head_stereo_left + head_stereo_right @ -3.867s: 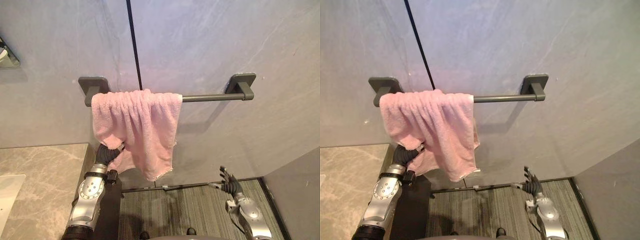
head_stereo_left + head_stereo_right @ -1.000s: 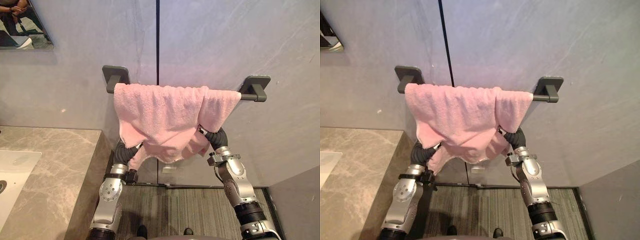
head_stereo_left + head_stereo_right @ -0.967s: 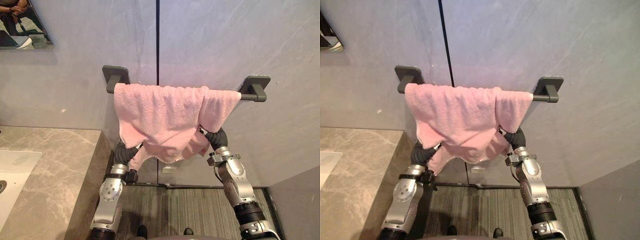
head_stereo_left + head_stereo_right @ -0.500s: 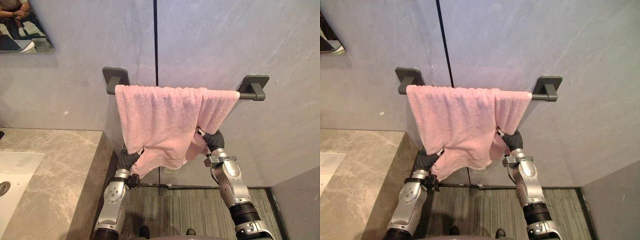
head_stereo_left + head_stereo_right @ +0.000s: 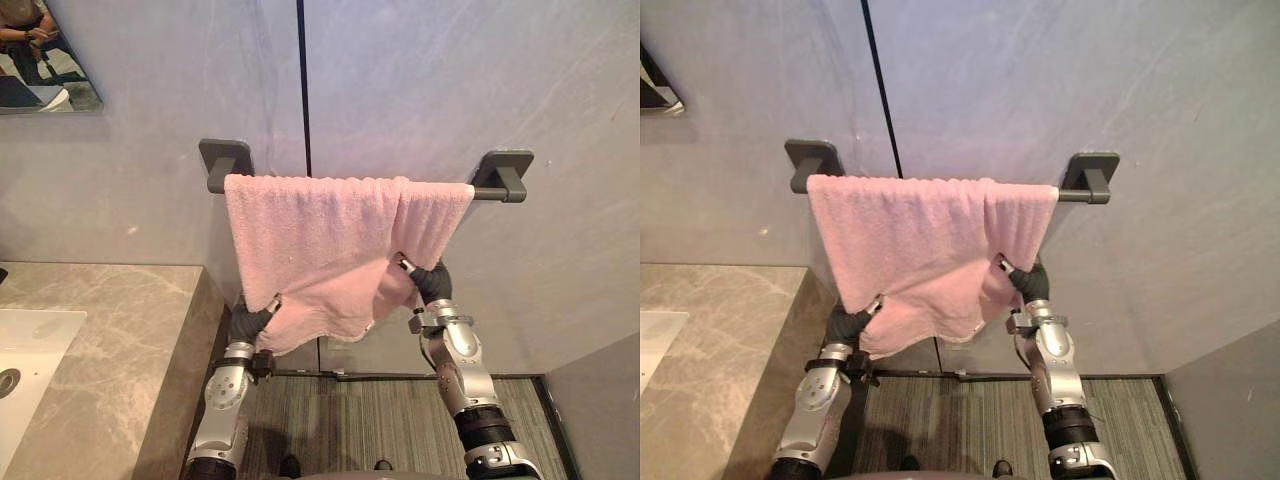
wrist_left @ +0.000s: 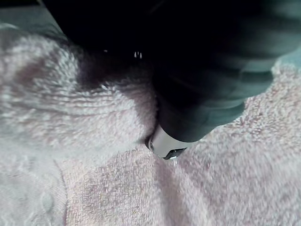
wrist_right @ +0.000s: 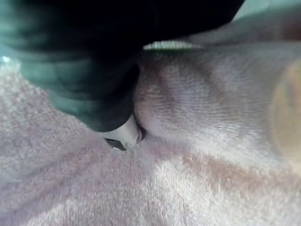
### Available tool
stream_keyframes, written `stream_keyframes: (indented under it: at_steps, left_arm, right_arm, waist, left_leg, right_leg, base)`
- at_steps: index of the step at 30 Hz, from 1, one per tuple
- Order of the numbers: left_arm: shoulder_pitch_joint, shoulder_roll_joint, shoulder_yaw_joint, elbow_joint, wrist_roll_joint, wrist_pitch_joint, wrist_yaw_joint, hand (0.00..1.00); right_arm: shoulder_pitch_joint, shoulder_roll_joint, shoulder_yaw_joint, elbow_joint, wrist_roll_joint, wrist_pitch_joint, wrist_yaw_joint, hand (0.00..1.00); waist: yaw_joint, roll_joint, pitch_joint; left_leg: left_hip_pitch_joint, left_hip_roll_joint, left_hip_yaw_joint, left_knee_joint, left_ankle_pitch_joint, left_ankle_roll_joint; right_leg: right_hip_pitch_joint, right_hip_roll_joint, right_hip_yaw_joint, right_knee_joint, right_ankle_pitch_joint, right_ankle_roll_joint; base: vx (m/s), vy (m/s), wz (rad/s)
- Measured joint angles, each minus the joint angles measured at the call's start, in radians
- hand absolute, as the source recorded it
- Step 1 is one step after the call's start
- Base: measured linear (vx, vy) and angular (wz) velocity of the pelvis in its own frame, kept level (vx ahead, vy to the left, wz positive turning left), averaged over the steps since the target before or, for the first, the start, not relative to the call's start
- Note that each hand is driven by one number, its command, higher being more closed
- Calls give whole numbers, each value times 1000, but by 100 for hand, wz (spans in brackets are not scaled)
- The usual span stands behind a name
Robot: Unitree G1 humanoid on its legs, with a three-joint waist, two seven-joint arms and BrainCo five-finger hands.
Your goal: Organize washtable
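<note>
A pink towel (image 5: 320, 250) hangs spread over a dark wall rail (image 5: 487, 190), from the rail's left bracket (image 5: 222, 158) almost to its right one. My left hand (image 5: 246, 322) is tucked under the towel's lower left edge. My right hand (image 5: 428, 282) sits under the lower right fold. The dark wrist covers and silver arms stick out below the cloth. Up close, the left hand (image 6: 202, 94) and the right hand (image 7: 89, 89) are pressed into pink terry cloth (image 6: 94, 188).
A marble counter (image 5: 110, 340) with a white sink (image 5: 25, 350) lies at the lower left. A mirror (image 5: 40, 60) hangs at the upper left, with a person reflected in it. Grey striped flooring (image 5: 350, 420) runs below the rail. A wall panel (image 5: 600, 400) closes the lower right.
The right hand has risen under the towel's bottom edge. The towel now hangs flatter and wider along the rail than before.
</note>
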Motion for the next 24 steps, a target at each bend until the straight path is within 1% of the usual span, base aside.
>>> stream_keyframes:
  at_steps: [2,5,6,8,10,13,17,19,21,22,24]
  left_arm:
    - [6,0,0,0,1,3,13,0]
    - [15,0,1,0,3,11,16,0]
    - [31,0,2,2,8,21,18,0]
    - [49,0,11,10,8,25,19,0]
    - [66,0,17,16,4,30,22,0]
    - [79,-1,24,16,-35,30,36,0]
    - [90,-1,83,15,-52,31,49,0]
    - [89,-3,102,11,-69,31,62,0]
    - [105,-26,141,-30,-73,31,65,0]
    - [121,-44,165,-82,-80,31,74,0]
    - [136,-52,176,-171,-93,30,83,0]
  right_arm:
    - [15,0,-2,0,-4,5,-4,0]
    - [64,0,-5,14,-21,28,-24,0]
    - [90,0,-9,33,-28,44,-39,0]
    - [113,-1,-12,39,-29,50,-43,0]
    - [131,1,-20,39,-29,54,-44,0]
    - [146,1,-43,34,-29,54,-56,0]
    - [179,11,-90,32,-29,54,-86,0]
    - [208,21,-115,-1,-27,54,-97,0]
    - [238,34,-137,-74,-27,54,-111,0]
    - [246,41,-156,-121,-28,54,-121,0]
    - [254,41,-187,-194,-28,52,-135,0]
  waist:
    - [0,-2,2]
    - [0,-4,4]
    - [-1,-3,5]
    - [-5,-2,7]
    - [-9,-1,10]
    - [-10,-1,10]
    - [-11,0,11]
    - [-10,2,12]
    - [-9,5,14]
    - [-11,7,15]
    - [-10,9,17]
  left_leg:
    - [7,3,4,0,-2,-3]
    - [6,6,7,0,-3,-4]
    - [6,6,10,0,-4,-5]
    - [6,6,14,0,-5,-6]
    - [6,8,19,1,-6,-6]
    - [6,10,22,1,-6,-7]
    - [8,12,22,1,-6,-7]
    - [10,17,22,1,-6,-7]
    - [12,12,23,1,-7,-8]
    - [14,12,25,1,-8,-9]
    - [20,13,25,1,-10,-9]
  right_leg:
    - [8,2,0,-5,2,-1]
    - [5,5,3,-5,2,-1]
    - [4,5,6,-5,2,-1]
    - [1,6,10,-5,2,-1]
    - [-1,7,15,-5,3,-2]
    - [-3,9,20,-5,5,-4]
    - [-3,10,22,-5,7,-5]
    - [-1,10,27,-5,7,-5]
    - [0,10,26,-5,7,-5]
    - [1,10,27,-5,7,-5]
    - [6,10,29,-5,6,-5]
  base:
    - [-15,-13,-3]
    - [-25,-20,-4]
    - [-24,-16,-5]
    - [-17,-9,-8]
    - [-21,-11,-8]
    - [-31,-17,-5]
    - [-31,-16,-2]
    - [-36,-17,0]
    - [-15,-2,-2]
    - [-25,-8,-5]
    - [-24,-13,-4]
